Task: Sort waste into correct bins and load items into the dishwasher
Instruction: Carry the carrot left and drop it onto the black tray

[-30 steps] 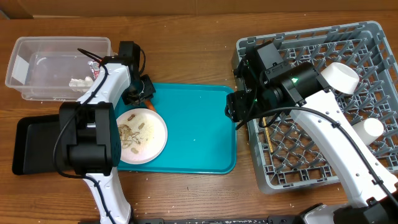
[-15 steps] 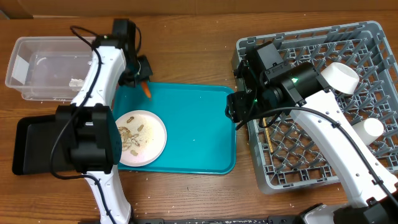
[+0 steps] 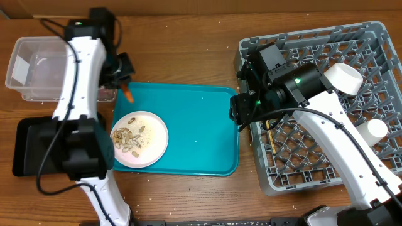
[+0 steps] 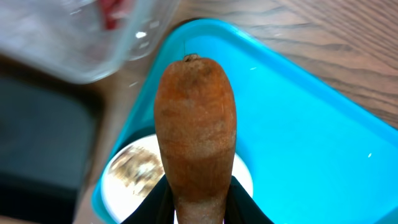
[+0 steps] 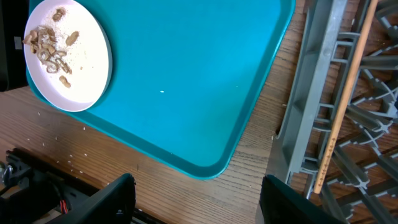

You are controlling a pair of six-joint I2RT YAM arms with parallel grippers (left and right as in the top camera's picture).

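Observation:
My left gripper (image 3: 124, 85) is shut on the small orange carrot (image 3: 129, 95), which fills the left wrist view (image 4: 196, 130), held over the teal tray's far left corner beside the clear tub (image 3: 38, 63). The tub holds a red wrapper (image 4: 112, 12) and something white. The round plate (image 3: 139, 138) with beige shell scraps (image 3: 125, 137) sits on the teal tray (image 3: 201, 132). My right gripper (image 5: 196, 202) is open and empty above the tray's right edge, next to the grey dish rack (image 3: 377, 37). Chopsticks (image 5: 342, 99) lie in the rack. A white bowl (image 3: 342, 76) and a small cup (image 3: 375, 129) stand in the rack.
The black tray (image 3: 31, 147) lies at the left front, partly under my left arm. The right arm crosses the rack's left side. Cardboard wall runs along the back edge.
My left gripper has lifted the carrot off the teal tray and carried it left and back, toward the clear tub. The right arm has not moved.

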